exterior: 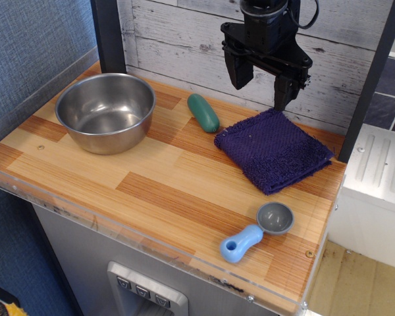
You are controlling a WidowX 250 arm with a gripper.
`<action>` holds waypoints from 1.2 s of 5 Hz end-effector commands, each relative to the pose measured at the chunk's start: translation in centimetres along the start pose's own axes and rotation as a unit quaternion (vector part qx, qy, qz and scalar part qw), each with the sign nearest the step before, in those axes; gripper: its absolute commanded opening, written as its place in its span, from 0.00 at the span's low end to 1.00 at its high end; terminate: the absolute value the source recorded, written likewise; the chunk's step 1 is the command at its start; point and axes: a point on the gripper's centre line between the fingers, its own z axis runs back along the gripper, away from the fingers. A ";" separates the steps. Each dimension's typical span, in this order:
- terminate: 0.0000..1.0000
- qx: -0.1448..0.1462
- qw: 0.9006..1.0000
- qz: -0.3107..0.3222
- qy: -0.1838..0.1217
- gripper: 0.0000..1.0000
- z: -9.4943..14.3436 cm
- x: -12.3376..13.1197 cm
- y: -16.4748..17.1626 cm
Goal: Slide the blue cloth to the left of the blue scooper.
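- The arm is cut off by the top edge of the picture, so only its lower black body and the gripper [263, 84] show.
- The wooden table [151, 178] runs out of sight at the far right corner, where a dark post stands in front of it.
- The far edge of the blue cloth [273, 149] sits under the right-hand finger, and I cannot tell whether that fingertip touches the cloth or hangs above it.
- The gripper's two black fingers stand wide apart with nothing between them.
- It hangs over the far side of the table, above the far edge of the cloth and near the plank wall.
- The blue cloth lies flat on the right half of the table, turned so that one corner points toward the near edge.
- The blue scooper [256, 232] lies near the front right corner, nearer than the cloth and apart from it, its grey cup to the far right and its light-blue handle pointing near and left.
- A green oblong piece [203, 112] lies just left of the cloth, toward the far side.
- A steel bowl [106, 112] stands upright on the left of the table, well apart from the cloth.
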 end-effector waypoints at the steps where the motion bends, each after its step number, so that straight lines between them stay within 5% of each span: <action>1: 0.00 0.000 1.000 0.000 0.000 1.00 0.0 0.0 0.0; 6: 0.00 -0.005 0.998 -0.029 0.059 1.00 -6.4 -2.6 -1.5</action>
